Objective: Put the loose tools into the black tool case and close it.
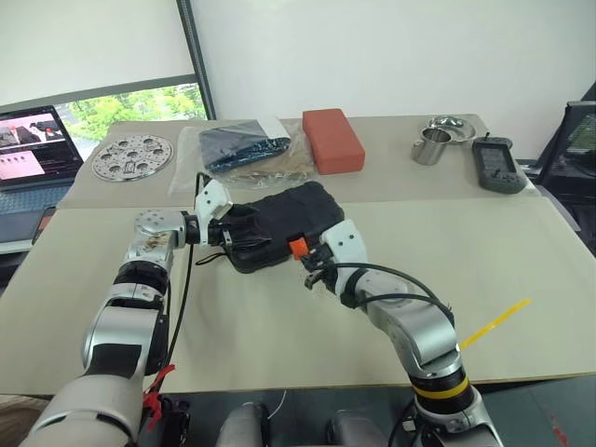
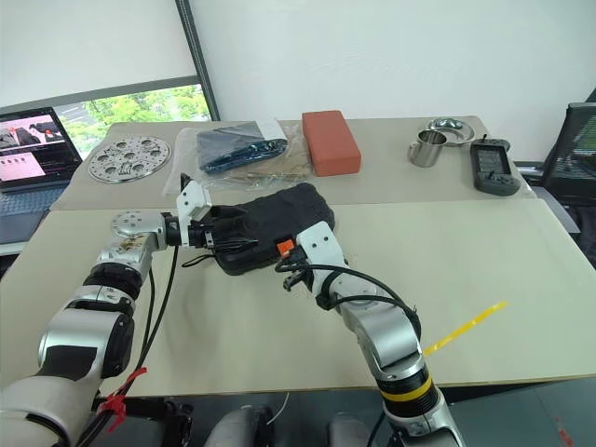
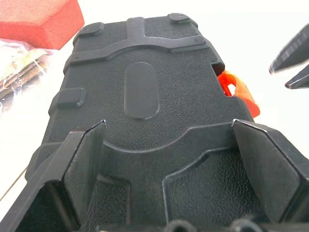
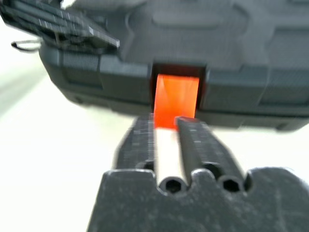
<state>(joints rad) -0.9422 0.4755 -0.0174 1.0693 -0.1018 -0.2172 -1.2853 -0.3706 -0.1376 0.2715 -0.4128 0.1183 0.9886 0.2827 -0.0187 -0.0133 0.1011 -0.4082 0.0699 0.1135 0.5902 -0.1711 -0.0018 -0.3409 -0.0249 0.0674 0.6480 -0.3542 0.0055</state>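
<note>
Left arm reaching forward and inward, left gripper (image 1: 233, 235) spread wide, fingers (image 3: 84, 166) level over the case (image 1: 284, 219) lid, right arm bent inward, right gripper (image 4: 166, 126) closed, tips at the latch (image 4: 175, 99)

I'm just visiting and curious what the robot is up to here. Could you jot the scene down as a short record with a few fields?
case: black tool case lies closed on the table
latch: orange latch sticks out from the case's front edge
left gripper: left gripper open, fingers spread over the case's end
right gripper: right gripper shut, tips at the latch
behind the case: red-orange block, plastic bag, metal cup
</note>
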